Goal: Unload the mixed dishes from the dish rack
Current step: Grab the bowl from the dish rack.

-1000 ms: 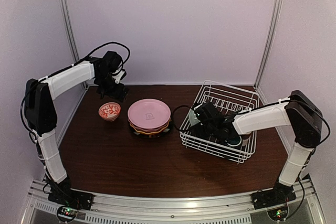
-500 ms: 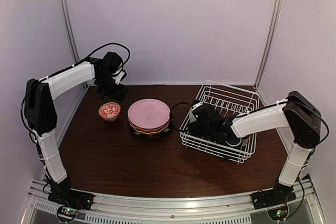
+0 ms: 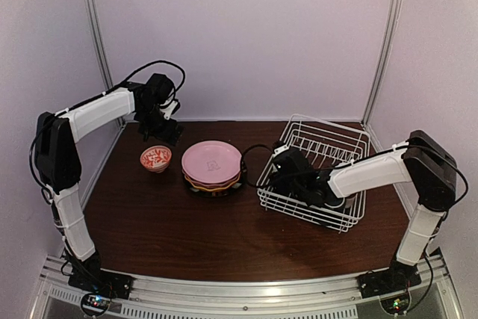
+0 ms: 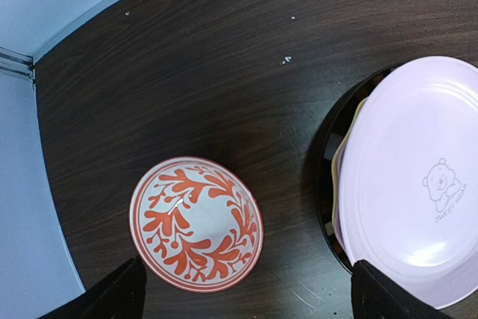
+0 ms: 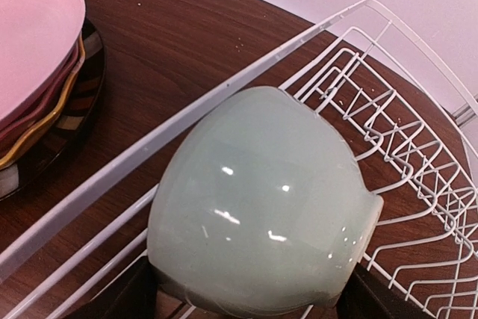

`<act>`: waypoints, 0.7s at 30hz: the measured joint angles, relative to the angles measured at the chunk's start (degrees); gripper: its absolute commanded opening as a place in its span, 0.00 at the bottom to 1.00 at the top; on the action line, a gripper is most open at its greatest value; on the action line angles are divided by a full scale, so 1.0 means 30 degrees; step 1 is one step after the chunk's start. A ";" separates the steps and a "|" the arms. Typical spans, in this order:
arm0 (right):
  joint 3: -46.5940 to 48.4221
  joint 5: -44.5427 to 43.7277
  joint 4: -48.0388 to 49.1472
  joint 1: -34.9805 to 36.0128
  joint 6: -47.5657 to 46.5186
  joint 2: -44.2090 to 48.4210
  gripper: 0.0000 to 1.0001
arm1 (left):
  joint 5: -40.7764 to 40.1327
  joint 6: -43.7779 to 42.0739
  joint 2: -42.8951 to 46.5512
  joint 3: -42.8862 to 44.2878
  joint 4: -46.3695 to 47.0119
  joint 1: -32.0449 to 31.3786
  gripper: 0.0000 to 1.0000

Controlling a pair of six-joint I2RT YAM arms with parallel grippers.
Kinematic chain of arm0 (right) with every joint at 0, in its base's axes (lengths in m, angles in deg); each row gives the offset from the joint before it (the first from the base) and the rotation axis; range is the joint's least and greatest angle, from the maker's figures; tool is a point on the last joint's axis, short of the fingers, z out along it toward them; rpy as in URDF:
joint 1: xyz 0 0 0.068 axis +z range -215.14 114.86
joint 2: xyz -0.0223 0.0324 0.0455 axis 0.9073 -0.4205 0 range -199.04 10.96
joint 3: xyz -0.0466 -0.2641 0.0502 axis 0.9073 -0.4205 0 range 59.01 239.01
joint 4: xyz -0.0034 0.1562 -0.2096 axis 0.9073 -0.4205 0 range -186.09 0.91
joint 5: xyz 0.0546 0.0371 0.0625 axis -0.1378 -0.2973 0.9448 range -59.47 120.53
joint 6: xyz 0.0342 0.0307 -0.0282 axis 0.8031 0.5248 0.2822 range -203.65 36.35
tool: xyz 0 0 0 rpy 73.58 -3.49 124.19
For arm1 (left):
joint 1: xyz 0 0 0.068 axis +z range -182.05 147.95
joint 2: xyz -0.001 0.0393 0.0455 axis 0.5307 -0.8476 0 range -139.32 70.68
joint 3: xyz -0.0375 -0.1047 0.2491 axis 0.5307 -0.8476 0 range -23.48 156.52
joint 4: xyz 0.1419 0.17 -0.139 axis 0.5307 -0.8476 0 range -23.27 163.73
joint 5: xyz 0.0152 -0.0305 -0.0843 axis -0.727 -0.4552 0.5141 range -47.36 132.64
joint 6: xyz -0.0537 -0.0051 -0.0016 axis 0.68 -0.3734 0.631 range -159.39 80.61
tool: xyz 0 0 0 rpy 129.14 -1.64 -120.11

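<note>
R gripper (image 5: 246, 300) astride pale green bowl (image 5: 254, 207) at frame centre, grip unclear; should seat pads, lift clear of dish rack (image 5: 89, 192) rim; L gripper (image 4: 250, 296) wide open, empty.

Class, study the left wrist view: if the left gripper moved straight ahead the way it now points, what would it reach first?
Most likely the red-patterned bowl, which sits on the table in line with the gap of the open left gripper. How far ahead the bowl lies is unclear from this view.
</note>
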 measured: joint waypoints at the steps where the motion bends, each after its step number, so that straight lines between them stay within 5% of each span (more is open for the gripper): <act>1: 0.0000 -0.0087 -0.0022 0.0000 0.0029 0.0000 0.78 | 0.0000 0.0000 0.0000 0.0000 0.0000 0.0000 0.98; 21: -0.0896 0.0619 -0.0845 -0.0641 0.2011 0.2645 0.64 | -0.0073 0.0117 0.0007 0.0000 0.0051 0.0000 0.97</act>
